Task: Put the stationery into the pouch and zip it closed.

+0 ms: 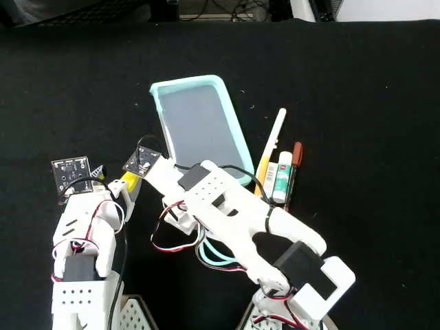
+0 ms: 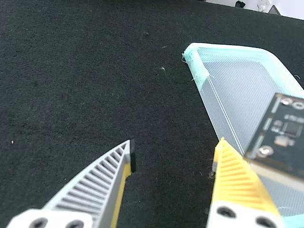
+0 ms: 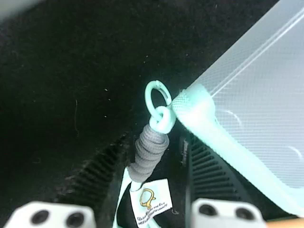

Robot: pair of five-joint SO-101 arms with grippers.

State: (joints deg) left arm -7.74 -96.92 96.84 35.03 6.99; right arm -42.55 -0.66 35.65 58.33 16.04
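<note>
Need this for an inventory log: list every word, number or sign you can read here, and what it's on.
Nothing here reads clearly.
White tag beside the zip pull: an emblem and lines of print, too small to read.
White tube: label print too small to read.
Circuit board: markings blurred.

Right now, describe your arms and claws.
Left arm and right arm: white plastic shells, black motors, looping red, black and white wires. Dark circuit boards at the wrists. Left claw: ribbed fingers, one white, one yellow. Right claw: dark ribbed fingers.
</note>
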